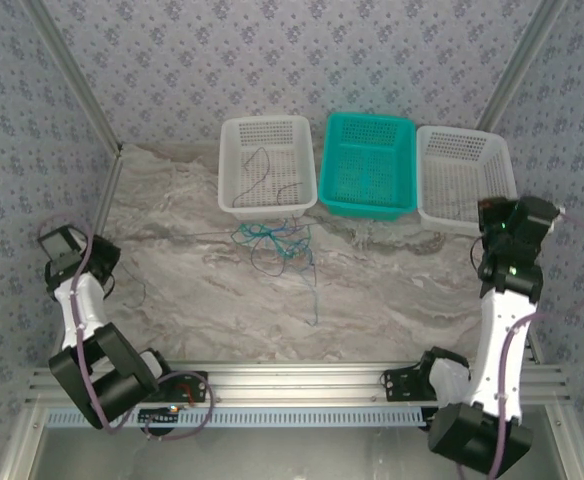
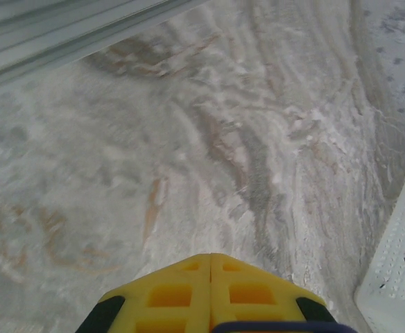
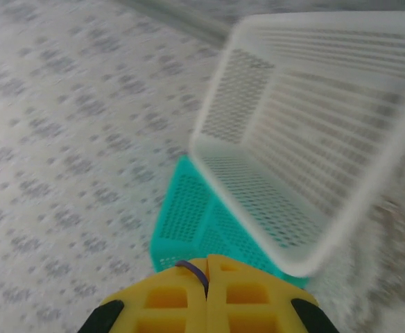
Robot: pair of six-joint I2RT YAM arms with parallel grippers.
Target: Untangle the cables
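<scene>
The left tool (image 2: pixel 210 259) sits pressed together on a thin purple cable, at 8 o'clock; the right tool (image 3: pixel 207 261), at 3 o'clock, clamps a purple cable (image 3: pixel 188 267) so fine it could slip free

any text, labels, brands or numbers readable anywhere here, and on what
No text can be read.
White baskets, teal basket, table: no print.
Left claw and right claw, each shut on a purple cable: plain yellow, no marks.
Arm bases: any labels are too small to read.
</scene>
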